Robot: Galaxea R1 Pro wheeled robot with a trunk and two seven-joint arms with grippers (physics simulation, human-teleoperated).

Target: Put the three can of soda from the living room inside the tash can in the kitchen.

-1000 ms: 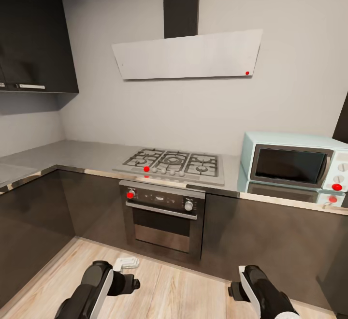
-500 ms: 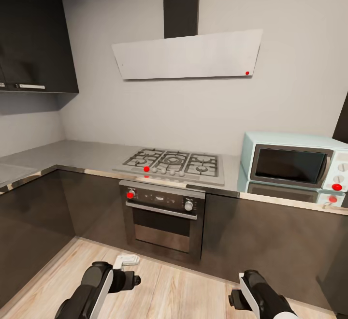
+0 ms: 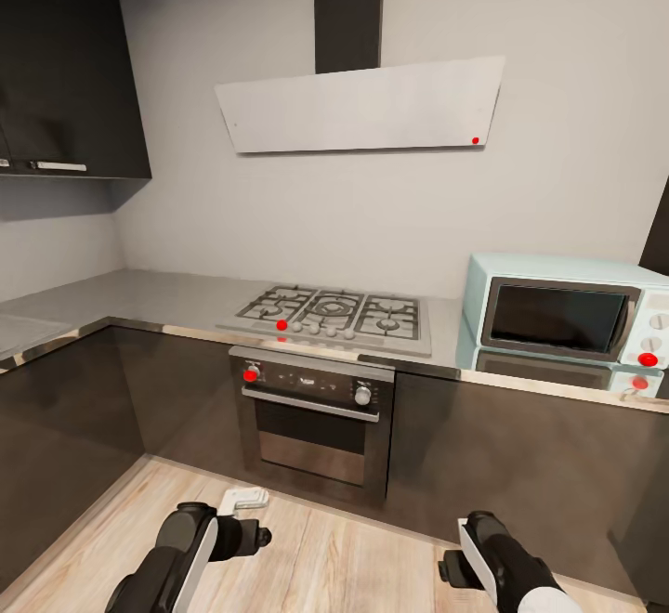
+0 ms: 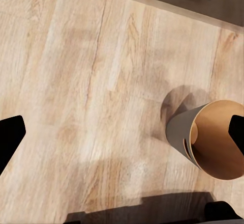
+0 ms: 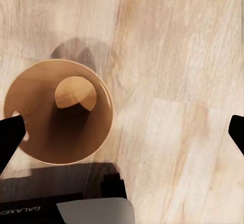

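Note:
I am in the kitchen, facing dark grey cabinets (image 3: 177, 399). The tash can (image 4: 179, 132) stands upright on the light wood floor, grey outside and tan inside. In the right wrist view the tash can (image 5: 58, 127) is seen from above, and its inside holds nothing. My left gripper (image 4: 122, 137) is open, with one dark fingertip (image 4: 10, 138) at each edge of its view and floor and part of the tash can between. My right gripper (image 5: 123, 135) is open too, one fingertip (image 5: 9, 137) over the bin's rim. The cans of soda are out of view.
A built-in oven (image 3: 316, 413) sits under a gas hob (image 3: 330, 311), with a slanted white hood (image 3: 362, 107) above. A pale microwave (image 3: 562, 316) stands on the counter (image 3: 139, 293) at the right. My left arm (image 3: 181, 553) and right arm (image 3: 506, 567) hang low over the wood floor (image 3: 344, 562).
In the head view my right arm is at about the same height as before. The left arm has barely shifted. The kitchen looks the same.

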